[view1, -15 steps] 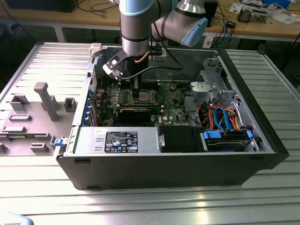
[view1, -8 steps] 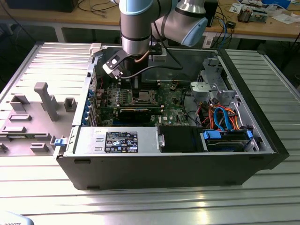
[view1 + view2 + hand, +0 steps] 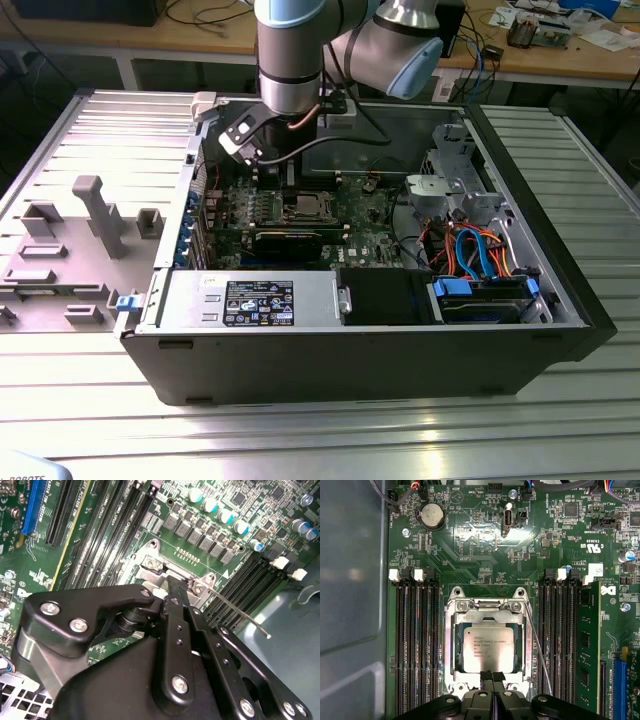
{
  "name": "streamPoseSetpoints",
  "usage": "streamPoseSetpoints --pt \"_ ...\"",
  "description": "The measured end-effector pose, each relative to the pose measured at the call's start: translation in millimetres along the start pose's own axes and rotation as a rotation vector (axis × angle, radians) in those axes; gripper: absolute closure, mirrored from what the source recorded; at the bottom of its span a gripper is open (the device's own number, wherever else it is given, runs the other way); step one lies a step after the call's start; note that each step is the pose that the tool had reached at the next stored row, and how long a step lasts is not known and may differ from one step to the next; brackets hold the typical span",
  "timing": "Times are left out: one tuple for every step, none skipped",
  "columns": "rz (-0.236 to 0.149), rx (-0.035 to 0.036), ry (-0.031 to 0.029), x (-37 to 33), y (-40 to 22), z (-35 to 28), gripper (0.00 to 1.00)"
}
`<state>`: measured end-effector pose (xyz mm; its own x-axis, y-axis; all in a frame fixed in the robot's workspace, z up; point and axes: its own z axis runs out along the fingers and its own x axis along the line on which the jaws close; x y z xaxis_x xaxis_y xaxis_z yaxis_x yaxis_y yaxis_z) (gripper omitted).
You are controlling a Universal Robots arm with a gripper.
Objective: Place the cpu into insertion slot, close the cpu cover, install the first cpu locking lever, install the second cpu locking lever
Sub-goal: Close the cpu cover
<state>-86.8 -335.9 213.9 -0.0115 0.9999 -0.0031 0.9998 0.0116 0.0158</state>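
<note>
The gripper point(image 3: 492, 676) is fully closed. In the first wrist view its two black fingertips point(image 3: 487, 676) meet along a thin seam, and nothing is seen between them. The tips sit at the middle of one edge of the cpu cover point(image 3: 487, 606), on or just above its metal; contact cannot be confirmed. In the second wrist view the gripper point(image 3: 170, 584) points down at the same spot, its black linkage in front of the socket.

The cpu point(image 3: 486, 649) lies flat in the insertion slot point(image 3: 458, 652), metal top up. The cpu cover is folded down around it, with the chip showing through the window.

A thin wire lever point(image 3: 538, 652) starts at a corner of the cover and slants away from its side, over the neighbouring memory slots point(image 3: 557, 640). In the second wrist view the lever point(image 3: 235, 611) juts out past the slots toward the case floor.

More memory slots point(image 3: 415, 645) flank the other side of the socket. A green memory stick point(image 3: 585, 645) stands in an outer slot. A coin battery point(image 3: 431, 516) sits on the green board point(image 3: 485, 550).

In the exterior view the arm point(image 3: 290, 60) reaches down into an open computer case point(image 3: 350, 360) lying on a slatted metal table point(image 3: 300, 430). A grey fixture tray point(image 3: 70, 250) lies at the exterior view's left.
</note>
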Motion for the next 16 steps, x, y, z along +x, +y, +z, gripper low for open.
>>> streamPoseSetpoints --pt "0.0 -0.0001 0.0001 0.0 1.3 0.1 0.89" --pt "0.0 0.0 0.0001 -0.1 2.1 0.2 0.89" --pt "0.0 0.0001 0.0002 -0.1 2.3 0.2 0.89" --pt "0.0 0.0 0.0003 -0.1 2.3 0.3 0.89" --pt "0.0 -0.0001 0.0006 0.0 1.3 2.1 0.89" --pt "0.0 -0.0001 0.0005 0.0 -0.2 4.5 0.89" --pt "0.0 0.0 0.0006 0.0 -0.8 5.8 0.89" --pt "0.0 0.0 0.0006 0.0 -1.2 6.5 0.89" --pt "0.0 0.0 0.0004 0.0 -1.5 7.0 0.89" --pt "0.0 0.0002 0.0001 -0.1 -1.8 7.3 0.89" --pt "0.0 0.0003 0.0001 -0.1 -2.0 7.6 0.89" --pt "0.0 0.0005 -0.0001 0.0 -2.1 8.4 0.89" --pt "0.0 0.0007 -0.0005 -0.1 -2.2 9.7 0.89" --pt "0.0 0.0006 -0.0004 -0.1 -2.3 10.4 0.89" --pt "0.0 0.0001 0.0009 0.0 -2.4 11.5 0.89" --pt "0.0 0.0002 0.0008 0.0 -2.4 11.4 0.89"
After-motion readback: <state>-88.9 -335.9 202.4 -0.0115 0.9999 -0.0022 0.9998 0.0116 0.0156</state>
